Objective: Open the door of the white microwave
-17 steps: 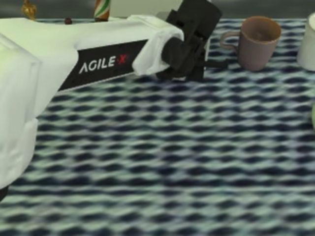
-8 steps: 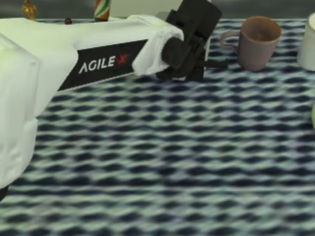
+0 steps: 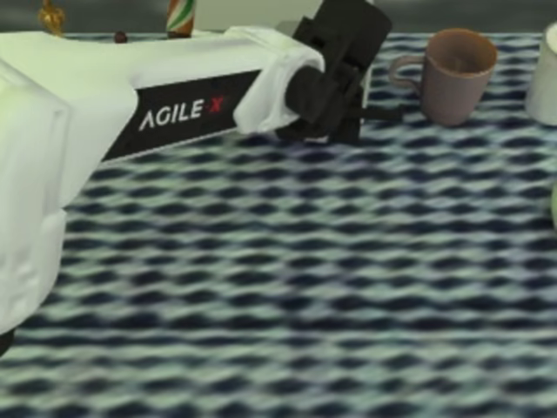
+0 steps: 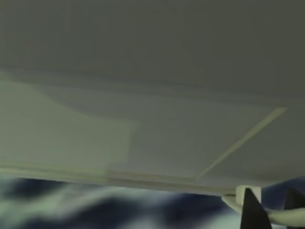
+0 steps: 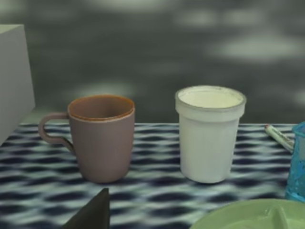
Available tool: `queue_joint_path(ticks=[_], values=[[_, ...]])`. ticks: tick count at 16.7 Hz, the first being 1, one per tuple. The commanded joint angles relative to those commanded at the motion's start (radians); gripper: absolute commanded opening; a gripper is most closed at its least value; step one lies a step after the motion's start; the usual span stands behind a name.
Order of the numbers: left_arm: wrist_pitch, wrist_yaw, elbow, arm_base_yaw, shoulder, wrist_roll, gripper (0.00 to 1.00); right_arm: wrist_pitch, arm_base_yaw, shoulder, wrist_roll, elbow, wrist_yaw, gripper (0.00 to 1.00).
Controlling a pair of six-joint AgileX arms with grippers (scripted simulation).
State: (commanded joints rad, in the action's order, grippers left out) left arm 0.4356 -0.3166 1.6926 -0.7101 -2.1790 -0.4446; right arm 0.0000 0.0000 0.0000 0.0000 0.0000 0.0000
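The white microwave [image 5: 13, 76] shows as a pale box side left of the mug in the right wrist view. In the top view my left arm covers most of it at the back middle. The door [image 4: 157, 138] fills the left wrist view, its window a flat grey panel. The white bar handle [image 4: 279, 218] runs along the door's edge. My left gripper [image 4: 272, 212] is shut on that handle, one dark finger [image 4: 251, 212] on each side. In the top view the left gripper [image 3: 348, 104] sits just left of the mug. Of my right gripper only one dark finger [image 5: 97, 212] shows, low over the cloth, holding nothing.
A brown mug [image 3: 452, 74] stands right of the left gripper, with a white cup [image 3: 546, 74] beyond it. A green plate [image 5: 252, 217], a blue container [image 5: 298, 162] and a marker [image 5: 279, 137] lie at the right. A blue-and-white patterned cloth [image 3: 287, 287] covers the table.
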Motion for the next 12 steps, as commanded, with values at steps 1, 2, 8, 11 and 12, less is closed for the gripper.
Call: queue_joint_path(ticks=[1, 2, 8, 11, 12], values=[[-0.003, 0.003, -0.009, 0.002, 0.003, 0.007, 0.0, 0.0, 0.0, 0.0, 0.0, 0.0, 0.0, 1.0], [-0.009, 0.006, -0.02, 0.003, 0.011, 0.015, 0.0, 0.0, 0.0, 0.0, 0.0, 0.0, 0.0, 1.0], [-0.038, 0.026, -0.066, 0.014, 0.041, 0.049, 0.0, 0.0, 0.0, 0.0, 0.0, 0.0, 0.0, 1.0], [-0.038, 0.026, -0.066, 0.014, 0.041, 0.049, 0.0, 0.0, 0.0, 0.0, 0.0, 0.0, 0.0, 1.0], [-0.038, 0.026, -0.066, 0.014, 0.041, 0.049, 0.0, 0.0, 0.0, 0.0, 0.0, 0.0, 0.0, 1.0]])
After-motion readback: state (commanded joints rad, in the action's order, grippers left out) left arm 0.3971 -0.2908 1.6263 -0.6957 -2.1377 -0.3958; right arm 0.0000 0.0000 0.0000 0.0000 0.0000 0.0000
